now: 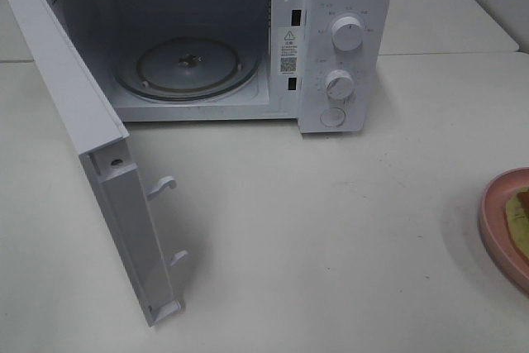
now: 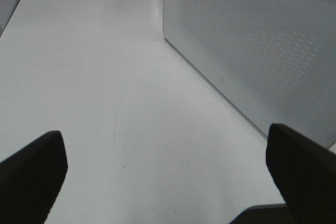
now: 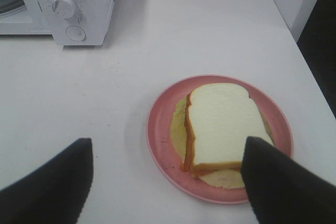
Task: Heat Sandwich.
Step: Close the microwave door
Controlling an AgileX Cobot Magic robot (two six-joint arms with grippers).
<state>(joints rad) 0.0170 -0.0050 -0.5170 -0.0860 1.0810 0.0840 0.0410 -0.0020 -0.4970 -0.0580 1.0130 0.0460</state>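
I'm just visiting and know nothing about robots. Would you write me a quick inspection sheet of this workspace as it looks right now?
Surface: white table, bare apart from the items below.
Job's things: sandwich lies on a pink plate at the table's right edge; microwave stands at the back with its door swung wide open and the glass turntable empty.
Clutter: nothing seen.
Hands: left hand open, above bare table beside the open door's perforated panel; right hand open, hovering over the plate, holding nothing.
Cables: nothing seen.
Surroundings: a second white table behind; a pale wall at the far right.
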